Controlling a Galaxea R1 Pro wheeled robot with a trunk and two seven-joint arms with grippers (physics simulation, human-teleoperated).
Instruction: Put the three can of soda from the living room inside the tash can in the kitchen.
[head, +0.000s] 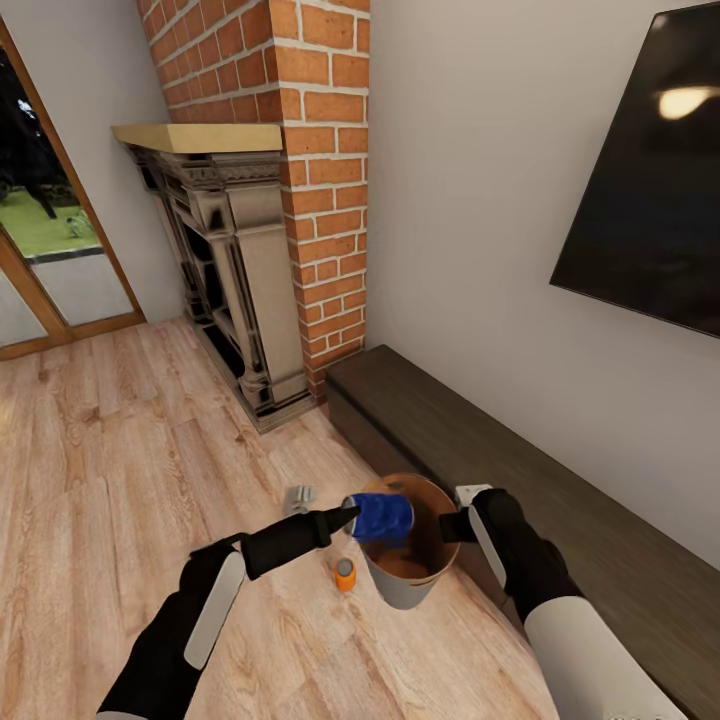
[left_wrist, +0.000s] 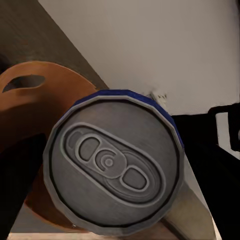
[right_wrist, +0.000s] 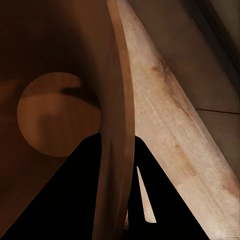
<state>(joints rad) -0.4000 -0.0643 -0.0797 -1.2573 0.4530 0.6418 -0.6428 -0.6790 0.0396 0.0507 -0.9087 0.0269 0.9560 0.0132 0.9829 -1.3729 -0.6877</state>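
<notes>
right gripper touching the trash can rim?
Touching. The right wrist view shows the trash can wall running between the right gripper fingers, no gap on either side; the head view agrees.

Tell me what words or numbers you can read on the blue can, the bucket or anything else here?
There are none to read.
Blue can: plain blue side, and its grey top has only the pull-tab shape, no letters.
Orange can on the floor: too small to tell.
Bucket: no label.
Black screen on the wall: just a reflected light.
</notes>
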